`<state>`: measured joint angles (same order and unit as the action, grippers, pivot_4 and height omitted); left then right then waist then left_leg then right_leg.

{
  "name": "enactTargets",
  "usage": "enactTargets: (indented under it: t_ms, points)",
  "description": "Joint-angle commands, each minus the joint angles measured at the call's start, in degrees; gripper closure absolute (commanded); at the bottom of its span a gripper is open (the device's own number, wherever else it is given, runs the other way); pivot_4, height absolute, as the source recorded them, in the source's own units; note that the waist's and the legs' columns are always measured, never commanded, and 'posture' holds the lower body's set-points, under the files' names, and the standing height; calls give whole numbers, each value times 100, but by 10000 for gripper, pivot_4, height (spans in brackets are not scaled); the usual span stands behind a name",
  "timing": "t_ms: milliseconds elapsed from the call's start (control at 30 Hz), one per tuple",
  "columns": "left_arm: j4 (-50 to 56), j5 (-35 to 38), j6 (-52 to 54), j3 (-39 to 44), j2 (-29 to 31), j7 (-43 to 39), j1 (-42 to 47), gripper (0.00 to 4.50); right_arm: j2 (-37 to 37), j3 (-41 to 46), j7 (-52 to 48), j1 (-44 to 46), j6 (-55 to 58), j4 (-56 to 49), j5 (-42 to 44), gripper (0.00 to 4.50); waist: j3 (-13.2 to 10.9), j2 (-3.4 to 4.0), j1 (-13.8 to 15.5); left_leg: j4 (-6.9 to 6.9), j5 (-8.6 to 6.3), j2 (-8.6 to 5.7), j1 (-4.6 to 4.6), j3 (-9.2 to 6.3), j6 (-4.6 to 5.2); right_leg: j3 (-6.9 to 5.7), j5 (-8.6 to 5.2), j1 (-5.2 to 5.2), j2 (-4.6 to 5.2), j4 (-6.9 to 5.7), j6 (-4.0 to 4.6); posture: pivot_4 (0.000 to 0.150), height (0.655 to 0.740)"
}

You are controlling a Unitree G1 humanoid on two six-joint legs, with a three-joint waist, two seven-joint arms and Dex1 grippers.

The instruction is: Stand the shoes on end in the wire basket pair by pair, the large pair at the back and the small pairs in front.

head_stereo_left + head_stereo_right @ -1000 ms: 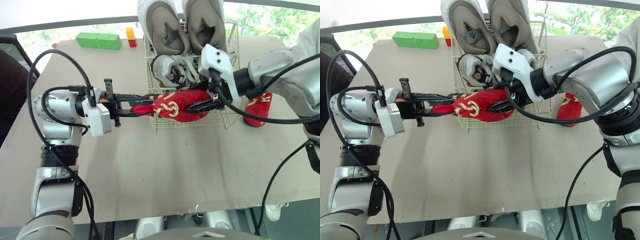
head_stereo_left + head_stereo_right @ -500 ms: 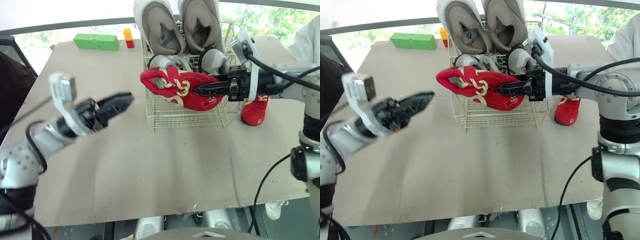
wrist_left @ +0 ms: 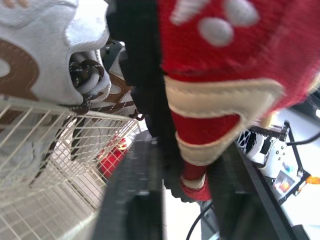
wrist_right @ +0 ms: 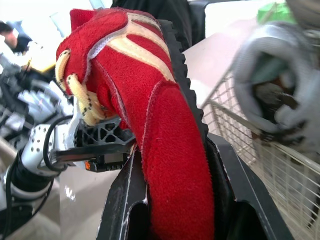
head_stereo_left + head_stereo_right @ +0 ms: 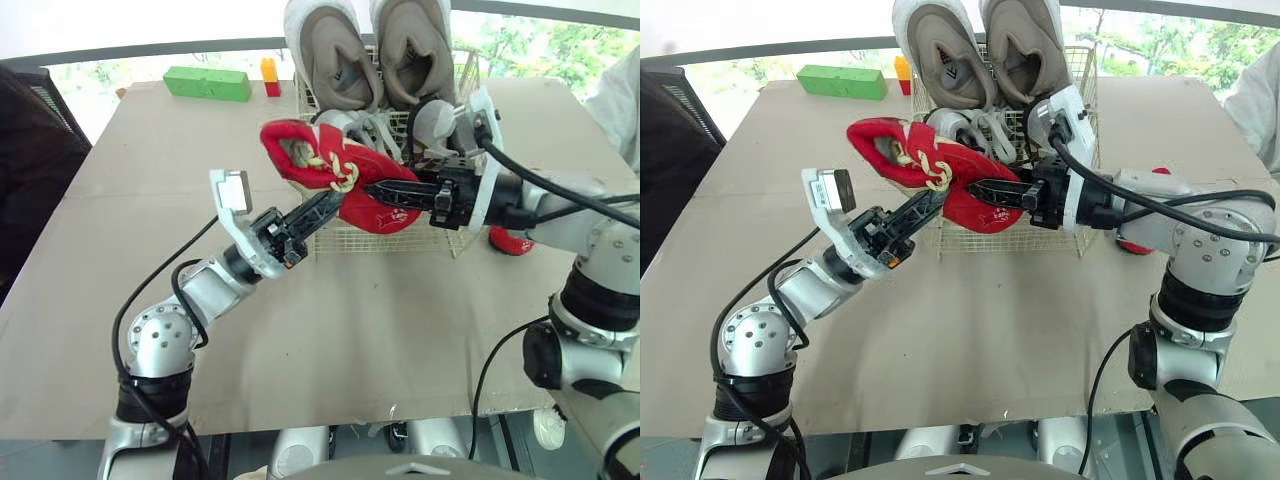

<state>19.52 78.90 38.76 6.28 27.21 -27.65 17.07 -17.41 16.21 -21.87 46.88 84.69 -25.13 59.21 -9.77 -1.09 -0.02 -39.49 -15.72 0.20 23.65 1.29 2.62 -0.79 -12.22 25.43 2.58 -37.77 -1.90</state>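
Tilted red shoe [image 5: 330, 170] aloft over the front left of the wire basket [image 5: 400, 238], right gripper [image 5: 385, 190] clamped on it, left gripper [image 5: 318, 207] under it with fingers [image 3: 135, 200] parted about its lower edge, large grey pair [image 5: 345, 60] on end at the back, other red shoe [image 5: 510, 240] on the table beside the basket

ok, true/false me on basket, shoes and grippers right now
1. The right gripper is shut on a red shoe, held off the table. True.
2. Both red shoes are in the wire basket. False: one is in the right gripper over the basket's front; the second red shoe lies on the table at the basket's right.
3. The large tan pair stands at the back of the basket. True.
4. The green block sits in the basket. False: it is on the table, far left of the basket.
5. The left gripper rests on the table. False: it is raised, close under the held shoe.
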Motion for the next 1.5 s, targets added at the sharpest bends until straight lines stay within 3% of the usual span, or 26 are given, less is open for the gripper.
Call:
enactTargets:
  t_ms: [33, 200, 333, 533, 767, 800, 967, 1067, 1200, 1267, 1367, 1500]
  points:
    - [-238, -389, -113, 380, 296, -443, 427, 40911, -54, 214, 22, -442, -469, -668, 340, 29708, 0, -1, -7, 0, 0, 0, 1, -2, 1, -1, 0, 0, -1, 1, 0, 1500, 7400]
    - [-808, -2316, -929, 72, 1568, -2381, 1211, 40922, -784, 144, -942, -1804, -2264, -2007, -289, 7487, -1, 0, -45, 5, -4, -3, 1, 3, 8, -2, -5, 1, -14, 9, -7, 1500, 7400]
    - [-1645, -3245, -1503, -127, 1822, -3108, 2203, 40922, -1272, 628, -1449, -2915, -3120, -2391, -359, 7487, -3, -5, -20, 4, -13, -1, 4, -2, 22, -5, -6, -1, -21, 16, -8, 1500, 7400]
    - [-2278, -5007, -2708, -1065, 1793, -3944, 2533, 40922, -1758, 972, -1419, -3888, -3749, -2589, -375, 7487, -3, -4, -60, 4, -13, 0, -4, 8, 22, 9, -7, -4, -20, 17, -10, 1500, 7400]
    - [-2662, -5704, -3325, -1450, 1931, -4765, 2242, 40922, -1980, 914, -1229, -4188, -4048, -2556, -286, 7487, -3, -5, -73, 3, -14, 13, -3, 6, 23, 10, -7, -1, -28, 12, -9, 1500, 7400]
    - [-2680, -5746, -3387, -1416, 1933, -4803, 2212, 35945, -1996, 895, -1191, -4225, -4086, -2549, -267, 7003, -2, -4, -76, 3, -14, 13, -6, 9, 24, 12, -7, -1, -29, 11, -9, 1500, 7400]
    - [-2271, -4752, -1983, -576, 2487, -5014, 2062, 14171, -2234, 952, -888, -4657, -3972, -2325, -506, 6737, -1, -4, -93, 3, -15, 17, -18, 16, 26, 20, -7, -6, -32, 5, -9, 1500, 7400]
    - [-1994, -4067, -1077, -42, 2711, -4886, 1975, 14171, -2465, 1000, -642, -4835, -3703, -2105, -433, 6737, -2, -5, -89, 3, -15, 22, -26, 20, 26, 23, -8, -7, -35, -3, -10, 1500, 7400]
    - [-1690, -2545, 565, 1117, 2635, -3940, 2048, 14171, -2859, 1205, -310, -4681, -3396, -1343, -625, 6737, -4, -8, -43, -2, -15, 22, -23, 15, 26, 17, -9, -15, -29, 3, -11, 1500, 7400]
    - [-1244, -1065, 1371, 1555, 2440, -3294, 2096, 14171, -3110, 1095, -177, -4382, -3324, -818, -937, 6737, -5, -13, -41, -6, -16, 19, -23, 15, 26, 15, -8, -21, -23, 10, -11, 1500, 7400]
    - [-580, 598, 1982, 1708, 2220, -2329, 1966, 14171, -3532, 623, -73, -3906, -3407, -171, -1700, 6737, -6, -15, -40, -20, -16, 16, -19, 9, 27, 22, -8, -28, -2, 12, -13, 1500, 7400]
    - [882, 446, 1898, 1287, 2025, -2218, 1057, 14171, -3777, -115, -135, -2776, -2804, 1079, -2040, 6737, -8, -10, -95, -16, -4, 14, -31, 13, 6, 30, -10, -33, 7, 6, -13, 1500, 7400]
